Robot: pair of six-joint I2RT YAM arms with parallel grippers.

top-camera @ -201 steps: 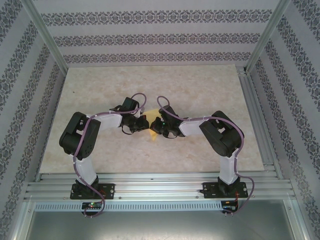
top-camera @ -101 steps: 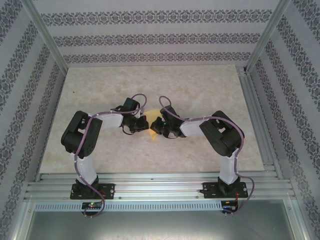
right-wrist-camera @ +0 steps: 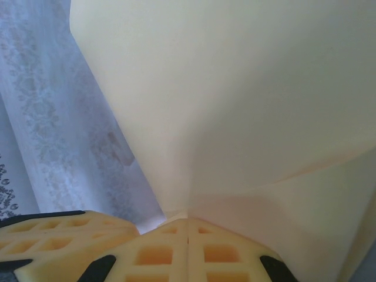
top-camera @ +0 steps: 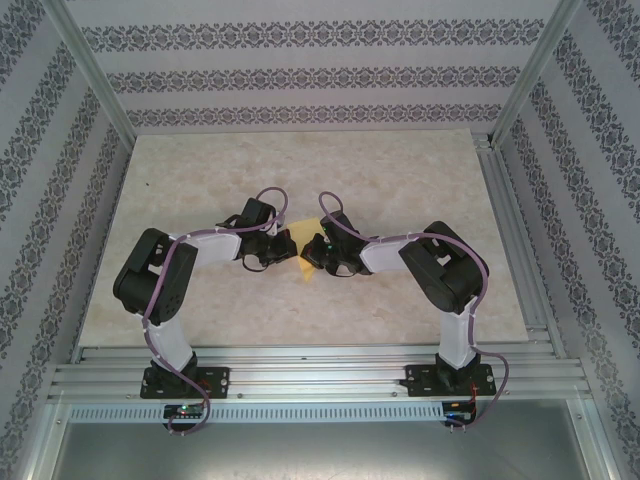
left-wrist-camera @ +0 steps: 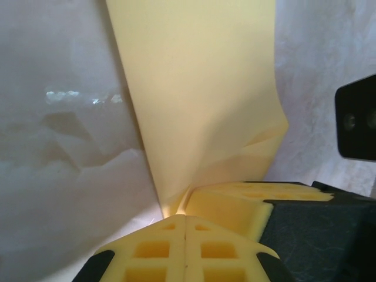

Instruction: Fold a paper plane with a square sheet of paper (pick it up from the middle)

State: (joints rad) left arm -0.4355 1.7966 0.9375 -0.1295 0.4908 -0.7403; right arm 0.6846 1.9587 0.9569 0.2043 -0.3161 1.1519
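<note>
The left claw (top-camera: 284, 246) and the right claw (top-camera: 309, 251) meet tip to tip over the middle of the table (top-camera: 400, 180). Both are clenched on the yellow sheet of paper (top-camera: 303, 269), which sits right between them. From above little of it shows. One yellow corner pokes out on the near side of the claws, toward the arm bases, and a larger bit shows on their far side. Its long axis therefore seems to run near-to-far, across the line joining the claws.

In the left wrist view, the left claw (left-wrist-camera: 185, 222) has its yellow pads pressed together, with the sheet (left-wrist-camera: 200, 88) nipped at their tips. The paper runs straight ahead of the claw as a tall band, narrow at the pinch and wider farther off, its long axis in line with the fingers. Its left edge is straight and clean, but on the right, close to the grip, it buckles into soft wrinkles. A fingertip (left-wrist-camera: 232, 200) of the right claw lies just right of the pinch.

In the right wrist view, the right claw (right-wrist-camera: 188, 223) is likewise clamped on the sheet (right-wrist-camera: 235, 100), which fans out ahead of it, smooth, pale yellow and unmarked. A crease runs from the pinch out to the right, with another layer below it. A fingertip (right-wrist-camera: 59, 230) of the left claw sits just left of the pinch. I cannot tell whether the sheet touches the table.
</note>
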